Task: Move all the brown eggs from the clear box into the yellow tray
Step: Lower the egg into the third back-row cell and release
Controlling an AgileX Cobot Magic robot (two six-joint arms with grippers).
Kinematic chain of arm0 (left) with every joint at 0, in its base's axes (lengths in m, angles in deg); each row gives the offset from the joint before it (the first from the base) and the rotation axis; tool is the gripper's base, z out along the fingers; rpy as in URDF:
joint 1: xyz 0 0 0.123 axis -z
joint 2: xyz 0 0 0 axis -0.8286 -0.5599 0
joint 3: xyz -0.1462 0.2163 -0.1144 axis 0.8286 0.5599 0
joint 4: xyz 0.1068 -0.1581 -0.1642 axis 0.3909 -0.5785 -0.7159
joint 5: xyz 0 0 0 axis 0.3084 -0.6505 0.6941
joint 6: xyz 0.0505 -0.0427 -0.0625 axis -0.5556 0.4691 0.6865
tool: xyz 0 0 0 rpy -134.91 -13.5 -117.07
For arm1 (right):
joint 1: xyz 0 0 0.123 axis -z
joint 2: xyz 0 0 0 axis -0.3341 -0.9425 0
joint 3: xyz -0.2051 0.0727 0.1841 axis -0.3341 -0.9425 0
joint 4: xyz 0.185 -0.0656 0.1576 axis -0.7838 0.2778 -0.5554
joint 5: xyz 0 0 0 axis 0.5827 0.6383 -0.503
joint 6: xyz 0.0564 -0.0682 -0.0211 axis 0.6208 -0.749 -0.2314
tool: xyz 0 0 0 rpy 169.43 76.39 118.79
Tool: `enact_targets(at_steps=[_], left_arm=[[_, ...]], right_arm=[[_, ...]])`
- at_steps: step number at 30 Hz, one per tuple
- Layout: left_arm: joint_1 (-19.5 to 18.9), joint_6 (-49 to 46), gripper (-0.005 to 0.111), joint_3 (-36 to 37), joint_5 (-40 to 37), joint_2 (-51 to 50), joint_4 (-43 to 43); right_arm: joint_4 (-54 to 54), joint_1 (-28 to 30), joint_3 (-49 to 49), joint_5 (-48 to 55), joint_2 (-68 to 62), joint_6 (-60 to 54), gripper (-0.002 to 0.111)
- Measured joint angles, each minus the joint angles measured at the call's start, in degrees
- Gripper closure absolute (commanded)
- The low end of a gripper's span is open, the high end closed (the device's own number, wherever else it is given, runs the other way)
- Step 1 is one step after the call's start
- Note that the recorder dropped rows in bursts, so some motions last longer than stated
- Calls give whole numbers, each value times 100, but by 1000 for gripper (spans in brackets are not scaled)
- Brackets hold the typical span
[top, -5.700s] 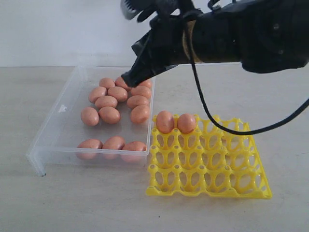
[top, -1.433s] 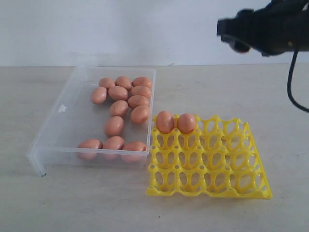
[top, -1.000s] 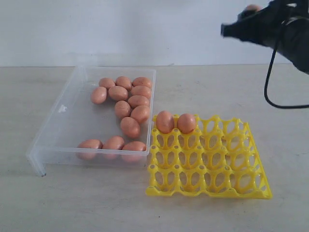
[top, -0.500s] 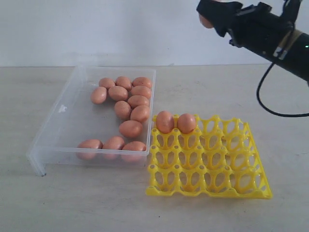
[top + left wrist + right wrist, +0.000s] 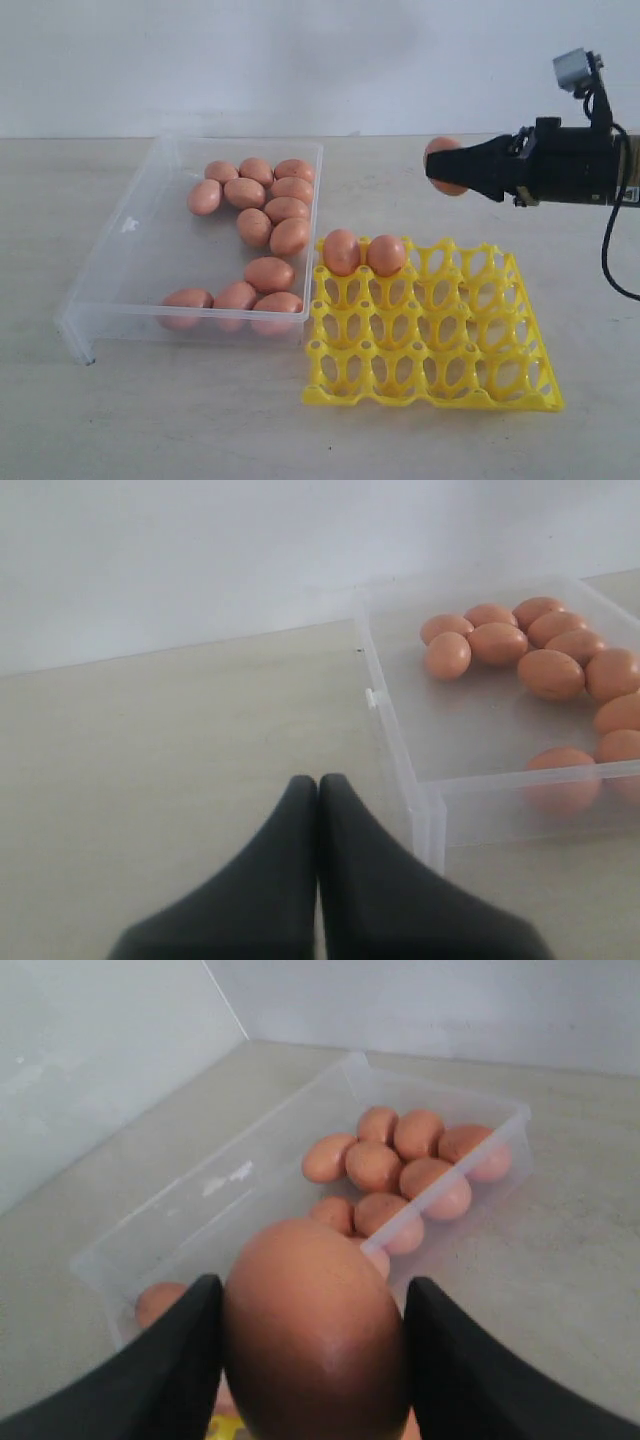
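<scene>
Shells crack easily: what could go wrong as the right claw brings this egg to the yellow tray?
The brown egg hangs in mid-air, pinched at its sides by the right claw; a slip would drop it. Lowering beside the two seated eggs in the yellow tray, a finger might knock them.

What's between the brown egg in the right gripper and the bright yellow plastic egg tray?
Nothing. In the exterior view, only bare pale tabletop shows between the brown egg held by the right gripper and the yellow tray.
</scene>
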Motion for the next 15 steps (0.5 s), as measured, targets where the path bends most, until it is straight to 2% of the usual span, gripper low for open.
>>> enact_targets(at_steps=[9, 15], left_arm=[[0, 0, 111, 0, 21, 0, 0], [0, 0, 111, 0, 21, 0, 0]], right_arm=[[1, -173, 10, 376, -1083, -322, 109], [-309, -173, 10, 322, -1192, -462, 109]])
